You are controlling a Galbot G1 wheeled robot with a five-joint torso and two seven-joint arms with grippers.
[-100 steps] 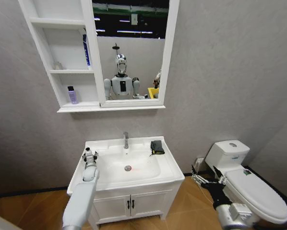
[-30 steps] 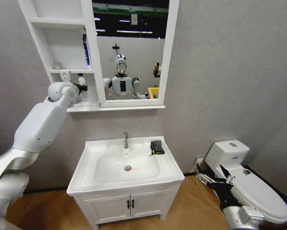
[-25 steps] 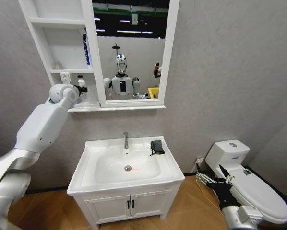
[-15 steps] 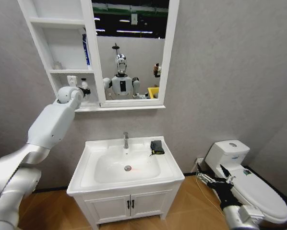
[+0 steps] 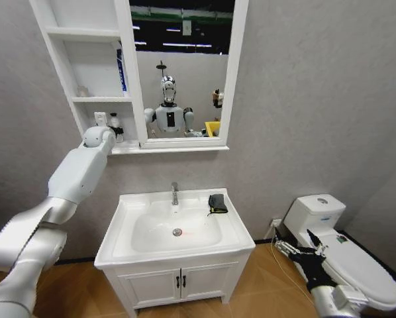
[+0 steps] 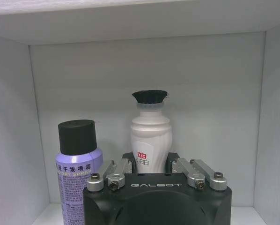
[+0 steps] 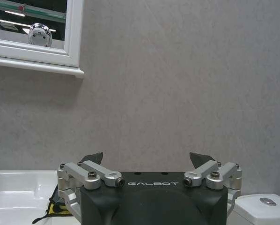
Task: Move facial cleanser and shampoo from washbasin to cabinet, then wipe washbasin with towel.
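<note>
Step in hand, by judgement: placement of the second bottle on the cabinet [image 5: 85, 33], lowest shelf; wiping not yet begun. Left gripper [image 5: 116, 128] is raised to the mouth of that shelf; in the left wrist view its fingers [image 6: 170, 160] stand on either side of the base of the white bottle [image 6: 151, 136], but whether they pinch it or stand free cannot be told. Bottles on that shelf: 2, namely 1 white bottle with black cap and 1 purple spray bottle [image 6: 78, 159] with black cap, standing upright just beside each other. Further item: 1 blue tube [image 5: 121, 67] on the middle shelf. Washbasin [image 5: 234, 228]: 1, with 1 chrome tap [image 5: 175, 193]; bottles left on it: 0. Towel [image 5: 217, 203]: 1, folded, lying on the washbasin rim at the back right corner, beside the tap, untouched. Right gripper [image 7: 149, 161] hangs low near the toilet [image 5: 344, 255], fingers spread, holding nothing. Next move, by judgement: clear the left gripper from the shelf without tipping either bottle, then bring a gripper to the towel.
</note>
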